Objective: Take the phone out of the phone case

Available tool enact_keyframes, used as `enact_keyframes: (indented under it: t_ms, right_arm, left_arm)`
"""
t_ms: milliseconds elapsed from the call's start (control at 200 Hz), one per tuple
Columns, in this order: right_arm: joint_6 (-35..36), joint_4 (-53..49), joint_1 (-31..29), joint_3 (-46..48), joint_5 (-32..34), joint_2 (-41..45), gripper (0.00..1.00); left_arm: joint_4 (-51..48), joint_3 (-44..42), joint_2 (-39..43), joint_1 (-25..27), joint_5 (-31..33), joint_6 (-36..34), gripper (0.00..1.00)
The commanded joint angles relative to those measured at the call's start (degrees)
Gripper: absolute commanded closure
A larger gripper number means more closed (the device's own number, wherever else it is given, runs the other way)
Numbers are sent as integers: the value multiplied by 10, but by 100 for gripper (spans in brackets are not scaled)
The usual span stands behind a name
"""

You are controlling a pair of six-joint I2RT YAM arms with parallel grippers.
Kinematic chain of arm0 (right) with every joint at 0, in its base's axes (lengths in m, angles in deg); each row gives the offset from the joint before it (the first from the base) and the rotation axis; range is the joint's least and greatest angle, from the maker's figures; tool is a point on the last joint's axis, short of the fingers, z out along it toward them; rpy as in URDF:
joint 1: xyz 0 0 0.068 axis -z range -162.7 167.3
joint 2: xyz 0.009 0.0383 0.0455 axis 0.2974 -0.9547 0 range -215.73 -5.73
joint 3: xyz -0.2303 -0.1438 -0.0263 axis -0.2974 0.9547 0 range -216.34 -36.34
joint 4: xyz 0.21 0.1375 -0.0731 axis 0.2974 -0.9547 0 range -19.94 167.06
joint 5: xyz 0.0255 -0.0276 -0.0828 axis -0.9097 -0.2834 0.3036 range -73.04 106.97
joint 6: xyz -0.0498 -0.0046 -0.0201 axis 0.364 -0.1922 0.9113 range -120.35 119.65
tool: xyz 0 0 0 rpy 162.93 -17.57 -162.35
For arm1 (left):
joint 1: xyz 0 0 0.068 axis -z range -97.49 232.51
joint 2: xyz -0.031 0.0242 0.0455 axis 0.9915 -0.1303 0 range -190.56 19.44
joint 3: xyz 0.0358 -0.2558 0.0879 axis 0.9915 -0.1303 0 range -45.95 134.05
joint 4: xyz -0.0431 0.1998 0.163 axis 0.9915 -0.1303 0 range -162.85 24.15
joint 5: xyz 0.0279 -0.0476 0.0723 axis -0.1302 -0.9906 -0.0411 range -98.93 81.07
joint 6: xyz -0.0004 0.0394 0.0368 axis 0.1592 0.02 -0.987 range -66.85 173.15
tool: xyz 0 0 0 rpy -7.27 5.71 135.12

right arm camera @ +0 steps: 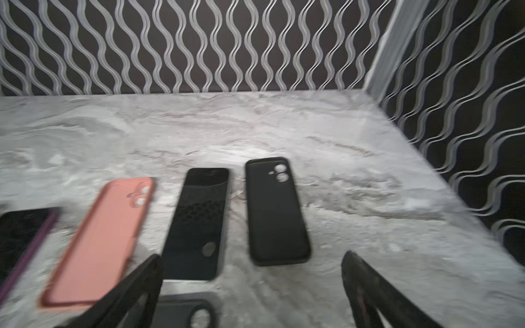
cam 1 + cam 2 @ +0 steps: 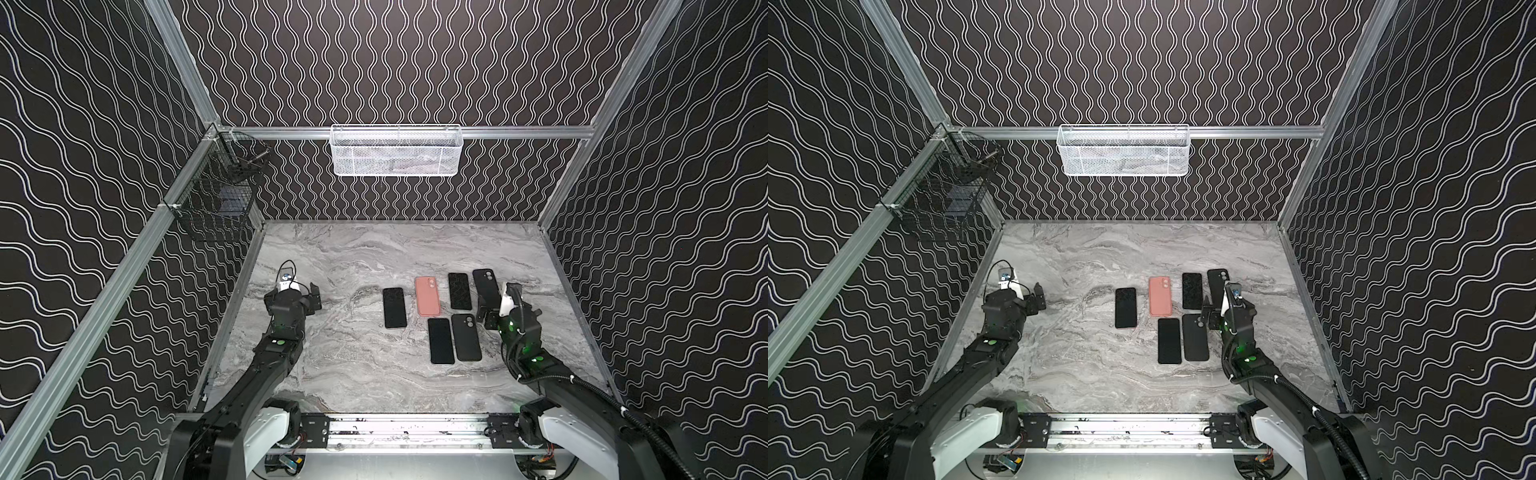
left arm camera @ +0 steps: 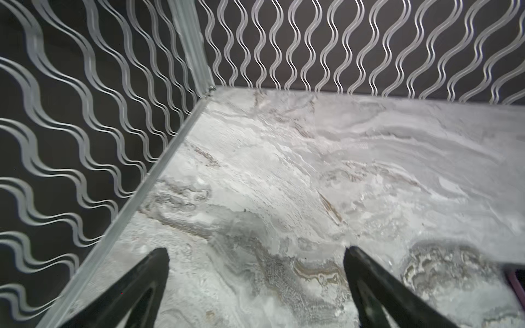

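Note:
A black phone point(image 2: 394, 307) lies screen up at the left of the group; in the right wrist view its phone case shows as a purple rim point(image 1: 42, 241). To its right lie an empty pink case point(image 2: 428, 296), a bare phone point(image 2: 459, 291) and a black case point(image 2: 484, 282). In front of these lie another bare phone point(image 2: 441, 340) and a black case point(image 2: 466, 337). My right gripper point(image 2: 485, 314) hangs open at the right edge of the group, holding nothing. My left gripper point(image 2: 314, 297) stands open and empty over bare marble, well left of the phones.
A white mesh basket point(image 2: 395, 151) hangs on the back wall and a black wire basket point(image 2: 216, 195) on the left wall. Patterned walls close in the marble table point(image 2: 353, 257) on three sides. A metal rail point(image 2: 407, 430) runs along the front.

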Motion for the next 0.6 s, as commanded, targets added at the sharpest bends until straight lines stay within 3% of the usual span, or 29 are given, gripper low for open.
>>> enact_keyframes:
  t_ms: [0, 165, 195, 390, 531, 591]
  right_arm:
    - [49, 98, 27, -2, 4, -19, 1]
    - [48, 168, 97, 3, -74, -81, 1]
    - [42, 200, 106, 11, -81, -97, 1]
    - [43, 383, 139, 31, -137, -224, 0]
    - [43, 473, 146, 39, -135, -299, 0]
    - [40, 511, 152, 43, -136, -329, 0]
  left_arm:
    - [135, -11, -41, -21, -69, -30, 1]
    - [260, -25, -134, -52, -142, -20, 1]
    - [242, -15, -137, -54, -159, -23, 1]
    - [301, -32, -147, -62, -135, -36, 1]
    - [382, -42, -196, -68, -127, -37, 1]
    - [344, -33, -189, -68, -144, -41, 1]
